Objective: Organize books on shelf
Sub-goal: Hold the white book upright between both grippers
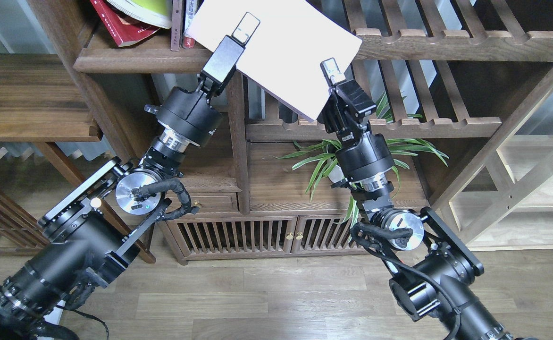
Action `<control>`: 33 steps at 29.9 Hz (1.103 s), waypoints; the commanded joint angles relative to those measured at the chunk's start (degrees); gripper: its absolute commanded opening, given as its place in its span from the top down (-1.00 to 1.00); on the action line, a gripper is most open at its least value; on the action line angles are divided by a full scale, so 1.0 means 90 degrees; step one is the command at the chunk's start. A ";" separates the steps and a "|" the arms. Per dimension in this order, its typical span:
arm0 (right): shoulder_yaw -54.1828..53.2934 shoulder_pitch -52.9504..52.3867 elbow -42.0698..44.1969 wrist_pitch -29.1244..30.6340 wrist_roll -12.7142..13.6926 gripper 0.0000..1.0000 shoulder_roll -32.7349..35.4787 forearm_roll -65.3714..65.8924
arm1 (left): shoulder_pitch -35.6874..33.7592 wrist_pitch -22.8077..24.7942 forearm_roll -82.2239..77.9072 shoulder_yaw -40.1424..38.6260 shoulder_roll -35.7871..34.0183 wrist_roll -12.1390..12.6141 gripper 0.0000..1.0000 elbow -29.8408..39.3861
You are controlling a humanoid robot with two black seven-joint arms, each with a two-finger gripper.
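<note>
A thin white object [286, 52] hangs tilted in the air in front of the shelving, held at its lower edge by my right gripper only. My left gripper [244, 29] is partly open at its left part, one finger lying flat on it. My right gripper [330, 71] is shut on its lower right edge. The dark red book [121, 26] and the yellow-green book [146, 10] lie leaning on the dark brown shelf [139, 59] at the upper left, to the left of the white object.
Thin upright books [182, 23] stand on the shelf between the lying books and the white object. Slatted racks [446, 40] are at the upper right, a green plant [333, 156] stands behind my right arm, and a low cabinet [257, 236] is below.
</note>
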State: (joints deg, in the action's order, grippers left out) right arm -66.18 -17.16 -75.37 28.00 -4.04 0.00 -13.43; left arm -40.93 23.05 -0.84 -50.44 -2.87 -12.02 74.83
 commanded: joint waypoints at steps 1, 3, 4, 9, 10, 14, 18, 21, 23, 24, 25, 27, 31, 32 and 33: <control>0.0000 -0.0008 -0.0005 0.0000 0.0000 0.95 0.0000 -0.0002 | -0.0013 0.0134 -0.0004 0.0019 -0.0013 0.0007 0.26 -0.0004; 0.0000 -0.0008 -0.0005 0.0000 0.0000 0.95 0.0000 -0.0002 | -0.0003 0.0134 -0.0004 0.0019 -0.0013 0.0007 0.31 -0.0004; 0.0000 -0.0008 -0.0005 0.0000 0.0000 0.95 0.0000 0.0008 | -0.0003 0.0134 -0.0004 0.0009 -0.0013 -0.0003 0.34 -0.0004; 0.0000 -0.0008 -0.0005 0.0000 0.0000 0.94 0.0000 -0.0002 | -0.0003 0.0144 -0.0004 -0.0001 -0.0023 -0.0013 0.45 -0.0004; 0.0000 -0.0008 -0.0005 0.0000 0.0000 0.94 0.0000 -0.0002 | -0.0003 0.0164 -0.0004 -0.0001 -0.0023 -0.0032 0.46 -0.0014; 0.0010 -0.0008 -0.0005 0.0000 0.0000 0.94 0.0000 -0.0002 | -0.0003 0.0232 -0.0004 -0.0001 -0.0023 -0.0110 0.50 -0.0033; 0.0000 -0.0008 -0.0005 0.0000 0.0000 0.92 0.0000 0.0008 | -0.0003 0.0320 -0.0014 0.0009 -0.0042 -0.0227 0.69 -0.0043; 0.0000 0.0002 -0.0005 0.0000 0.0000 0.91 0.0000 0.0008 | -0.0003 0.0437 -0.0014 0.0000 -0.0043 -0.0237 0.78 -0.0072; 0.0000 -0.0007 -0.0005 0.0000 0.0000 0.90 0.0000 0.0008 | -0.0003 0.0486 -0.0014 0.0009 -0.0052 -0.0237 0.82 -0.0072; 0.0000 -0.0008 -0.0005 0.0000 0.0000 0.89 0.0000 0.0008 | 0.0006 0.0505 -0.0014 0.0009 -0.0052 -0.0237 0.84 -0.0072; 0.0000 0.0002 -0.0005 0.0000 0.0000 0.89 0.0000 0.0008 | 0.0007 0.0544 -0.0024 0.0009 -0.0062 -0.0237 0.88 -0.0072; 0.0000 0.0002 -0.0005 0.0000 0.0000 0.88 0.0000 0.0008 | 0.0016 0.0550 -0.0034 -0.0001 -0.0081 -0.0266 0.93 -0.0082; 0.0000 -0.0007 -0.0005 0.0000 0.0000 0.86 0.0000 0.0008 | 0.0036 0.0550 -0.0053 -0.0001 -0.0091 -0.0305 0.98 -0.0082; 0.0000 -0.0008 -0.0005 0.0000 0.0000 0.84 0.0000 0.0008 | 0.0036 0.0550 -0.0053 -0.0010 -0.0101 -0.0306 0.98 -0.0082; 0.0000 -0.0008 -0.0005 0.0000 0.0000 0.78 0.0000 0.0008 | 0.0045 0.0550 -0.0053 -0.0010 -0.0111 -0.0306 0.98 -0.0082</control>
State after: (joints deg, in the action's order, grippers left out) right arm -66.16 -17.16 -75.42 28.01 -4.00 -0.02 -13.33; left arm -40.65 28.00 -1.31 -50.37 -3.68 -14.65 74.10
